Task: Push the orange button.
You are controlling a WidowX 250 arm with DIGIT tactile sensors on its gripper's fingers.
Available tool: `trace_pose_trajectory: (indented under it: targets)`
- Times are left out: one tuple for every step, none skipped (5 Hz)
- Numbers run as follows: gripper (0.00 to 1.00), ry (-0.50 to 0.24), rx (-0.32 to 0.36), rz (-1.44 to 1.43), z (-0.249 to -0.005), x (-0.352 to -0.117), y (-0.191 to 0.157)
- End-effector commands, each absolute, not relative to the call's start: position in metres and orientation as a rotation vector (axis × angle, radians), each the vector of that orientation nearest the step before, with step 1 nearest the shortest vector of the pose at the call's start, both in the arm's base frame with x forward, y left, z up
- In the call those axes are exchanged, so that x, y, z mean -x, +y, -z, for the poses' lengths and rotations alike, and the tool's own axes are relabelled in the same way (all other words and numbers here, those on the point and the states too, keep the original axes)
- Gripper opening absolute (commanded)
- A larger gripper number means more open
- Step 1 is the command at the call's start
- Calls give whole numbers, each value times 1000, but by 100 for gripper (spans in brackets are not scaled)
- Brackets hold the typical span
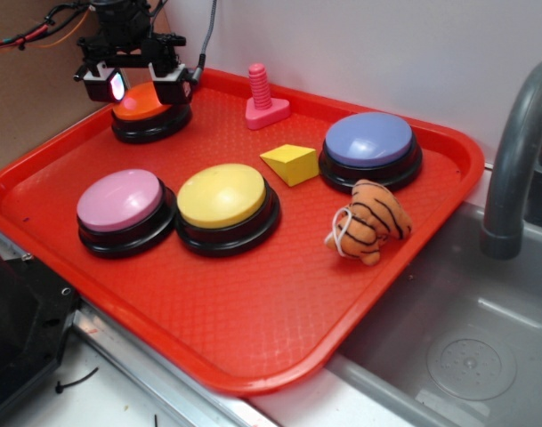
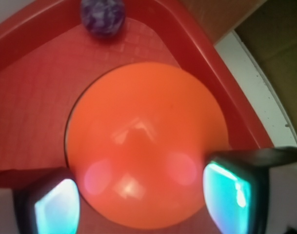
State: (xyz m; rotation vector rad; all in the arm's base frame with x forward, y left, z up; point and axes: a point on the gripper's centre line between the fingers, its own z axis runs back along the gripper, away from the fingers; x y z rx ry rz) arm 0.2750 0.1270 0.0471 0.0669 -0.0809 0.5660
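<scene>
The orange button (image 1: 144, 105) sits at the far left corner of the red tray (image 1: 279, 294), a glossy orange dome on a black base. My gripper (image 1: 139, 84) hangs right over it, open, with one finger on each side of the dome. In the wrist view the orange button (image 2: 143, 141) fills the middle, and my gripper (image 2: 146, 200) straddles its near edge, the two fingertips (image 2: 231, 192) wide apart and low beside the dome. Whether anything touches the dome I cannot tell.
On the tray also stand a pink button (image 1: 124, 209), a yellow button (image 1: 224, 205), a blue button (image 1: 370, 149), a yellow wedge (image 1: 290, 163), a pink screw toy (image 1: 263, 96) and a striped plush (image 1: 370, 222). A sink (image 1: 466, 356) and grey faucet (image 1: 515, 160) lie to the right.
</scene>
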Motion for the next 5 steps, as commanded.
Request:
trace_pose_trajectory:
  targets:
    - [100,-120,-36,-568,-77,-261,136]
    - [100,-147,-94,-614,-102,-258,131]
    - [100,-178,-84,-610,-117,-255,124]
    - [100,-194,-64,-614,-131,-251,116]
    - [100,-182,-43,-606,-137,-250,113]
